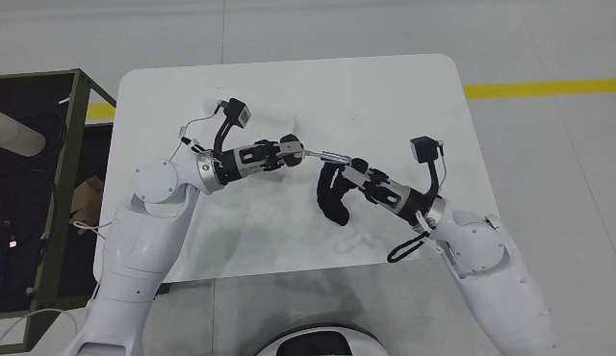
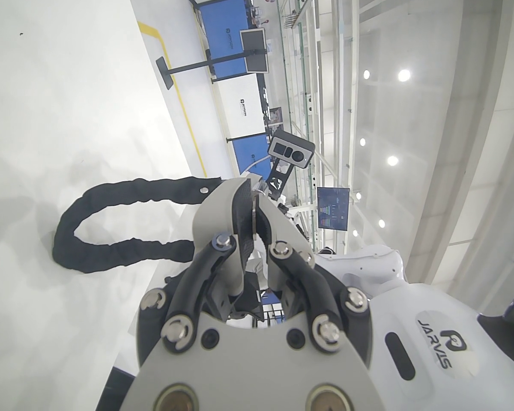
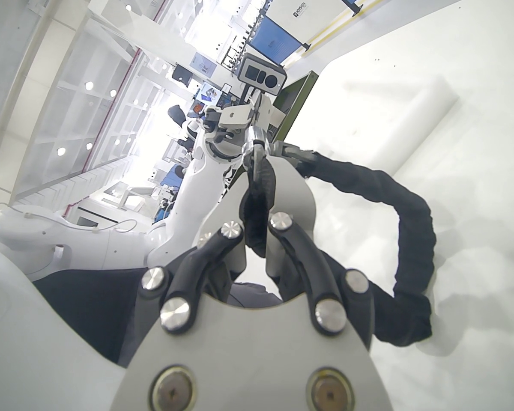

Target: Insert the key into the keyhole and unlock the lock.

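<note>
left gripper pinching key | right gripper clamping lock | forearms angled inward, tips facing

- A white table with rounded corners; its top is plain and matte.
- The black cloth-covered loop of the lock sits right of the table's middle. Its bend hangs above the tabletop.
- A few small dark specks dot the white surface, well apart from the loop.
</note>
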Robot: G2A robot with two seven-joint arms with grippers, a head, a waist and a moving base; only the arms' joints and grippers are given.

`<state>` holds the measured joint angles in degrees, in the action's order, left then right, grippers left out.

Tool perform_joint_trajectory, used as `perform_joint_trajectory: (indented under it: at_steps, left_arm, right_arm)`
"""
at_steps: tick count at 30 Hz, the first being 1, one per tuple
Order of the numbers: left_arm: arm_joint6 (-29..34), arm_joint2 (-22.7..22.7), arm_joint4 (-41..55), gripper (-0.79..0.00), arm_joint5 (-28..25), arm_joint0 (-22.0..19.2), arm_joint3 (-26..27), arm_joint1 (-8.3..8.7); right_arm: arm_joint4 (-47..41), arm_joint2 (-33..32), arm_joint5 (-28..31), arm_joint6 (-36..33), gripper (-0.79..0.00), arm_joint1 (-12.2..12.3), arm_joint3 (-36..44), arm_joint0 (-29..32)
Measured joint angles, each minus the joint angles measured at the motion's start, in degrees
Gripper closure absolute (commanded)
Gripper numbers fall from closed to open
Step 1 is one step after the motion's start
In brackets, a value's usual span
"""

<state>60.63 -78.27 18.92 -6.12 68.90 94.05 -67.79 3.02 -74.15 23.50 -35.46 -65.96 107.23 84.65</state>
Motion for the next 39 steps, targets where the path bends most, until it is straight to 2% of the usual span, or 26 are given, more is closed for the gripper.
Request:
perform_joint_trajectory:
  at_steps: [37,38,39]
  left_arm:
    - [1.5,0.4,-2.3,0.0,-1.1,-0.1,0.5,0.11]
    - [1.6,0.5,-2.4,-0.345,-1.1,-0.1,0.5,0.12]
    - [1.8,0.5,-2.6,-0.785,-1.1,-0.2,0.6,0.12]
  right_arm:
    - [3.8,1.7,-2.3,0.9,0.0,-0.5,0.4,-1.2]
    - [3.8,1.7,-2.3,0.9,0.0,-0.5,0.4,-1.2]
    - [3.8,1.7,-2.3,0.9,0.0,-0.5,0.4,-1.2]
